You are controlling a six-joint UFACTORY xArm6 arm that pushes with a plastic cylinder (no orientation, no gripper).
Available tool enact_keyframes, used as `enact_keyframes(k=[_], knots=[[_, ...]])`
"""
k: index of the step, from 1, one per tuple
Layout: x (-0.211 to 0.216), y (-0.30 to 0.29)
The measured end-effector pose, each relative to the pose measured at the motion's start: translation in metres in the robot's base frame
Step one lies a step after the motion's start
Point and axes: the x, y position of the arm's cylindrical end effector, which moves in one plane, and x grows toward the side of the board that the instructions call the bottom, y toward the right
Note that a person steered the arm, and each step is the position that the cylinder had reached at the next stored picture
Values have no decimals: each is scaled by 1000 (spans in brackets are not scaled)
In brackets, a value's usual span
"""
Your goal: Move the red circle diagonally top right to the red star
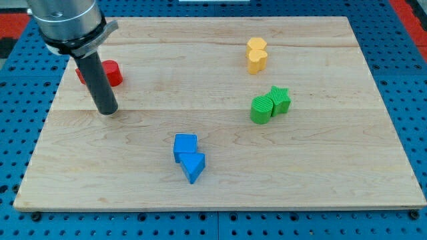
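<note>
Now my tip [107,111] rests on wooden board [220,193] in upper left of frame, plain rod, nothing held, touching no block. Red block [112,72] just above tip, half hidden behind rod; circle or star, possibly two reds, cannot tell. Two yellow blocks [256,55] touching near top, right of centre. Green pair [271,105] touching at right of centre. Blue pair [189,157] touching, lower centre. All three pairs well apart from tip.
</note>
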Motion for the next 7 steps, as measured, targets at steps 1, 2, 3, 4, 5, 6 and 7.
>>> enact_keyframes(k=[1, 2, 3, 4, 5, 6, 7], knots=[[13, -1], [16, -2], [5, -8], [-34, -33], [-53, -38], [-55, -28], [-61, -23]])
